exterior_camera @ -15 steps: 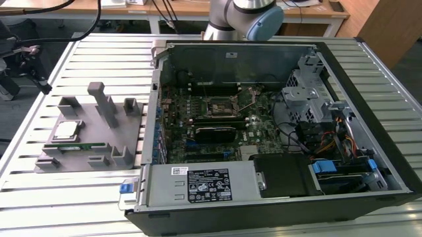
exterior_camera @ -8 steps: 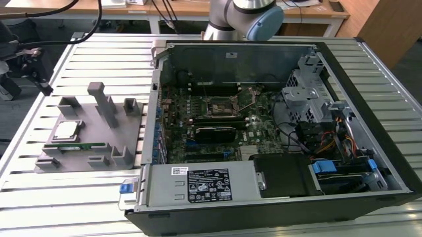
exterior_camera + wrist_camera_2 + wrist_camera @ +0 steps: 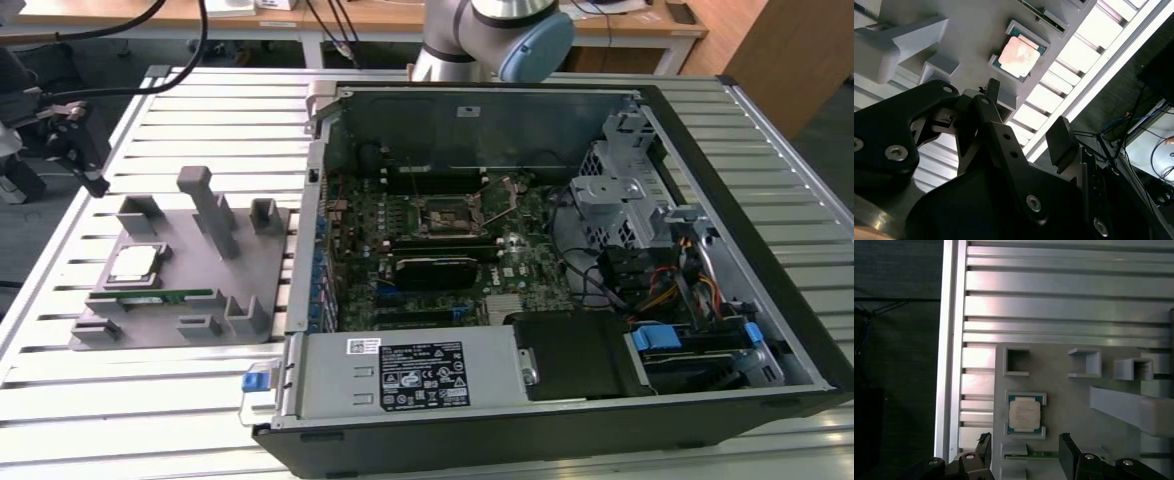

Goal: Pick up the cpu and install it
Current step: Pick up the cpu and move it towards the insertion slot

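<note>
Hand: fingers spread, pinching nothing, hovers over the gray holder.
Cpu: lies flat in a square pocket of the holder, shiny top up, not touched by the hand.
Holder place: on the worktop, at the exterior view's left of the open computer case.

Work surface: a silver ribbed aluminium table of parallel slats, spanning the exterior view and catching bright reflections from overhead light. Upper edge of the frame: a light wooden desk on a white frame. Upper right corner: a brown wooden panel. Beyond the table's rim, in the first wrist view: dark grey carpeted floor.
</note>
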You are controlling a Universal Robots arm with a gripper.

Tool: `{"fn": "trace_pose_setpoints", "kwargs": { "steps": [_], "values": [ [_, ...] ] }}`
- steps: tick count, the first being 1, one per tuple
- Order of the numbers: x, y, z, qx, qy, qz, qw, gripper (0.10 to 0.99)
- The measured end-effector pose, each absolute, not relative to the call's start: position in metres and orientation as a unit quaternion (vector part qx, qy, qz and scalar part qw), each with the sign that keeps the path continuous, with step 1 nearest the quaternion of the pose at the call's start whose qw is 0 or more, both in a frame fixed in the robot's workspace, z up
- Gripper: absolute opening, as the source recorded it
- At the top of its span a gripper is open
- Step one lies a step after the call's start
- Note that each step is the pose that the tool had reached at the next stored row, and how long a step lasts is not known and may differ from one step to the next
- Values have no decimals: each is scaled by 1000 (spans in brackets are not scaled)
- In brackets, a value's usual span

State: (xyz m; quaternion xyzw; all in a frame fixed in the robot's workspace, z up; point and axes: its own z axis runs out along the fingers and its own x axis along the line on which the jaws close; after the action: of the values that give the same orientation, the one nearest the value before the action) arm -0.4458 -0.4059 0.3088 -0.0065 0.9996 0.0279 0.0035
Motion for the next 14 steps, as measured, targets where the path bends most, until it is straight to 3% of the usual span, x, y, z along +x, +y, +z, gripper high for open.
{"fn": "trace_pose_setpoints", "kwargs": {
  "steps": [14],
  "values": [
    [-446, -406, 303, -9, 1000, 28, 3, 647]
  ]
}}
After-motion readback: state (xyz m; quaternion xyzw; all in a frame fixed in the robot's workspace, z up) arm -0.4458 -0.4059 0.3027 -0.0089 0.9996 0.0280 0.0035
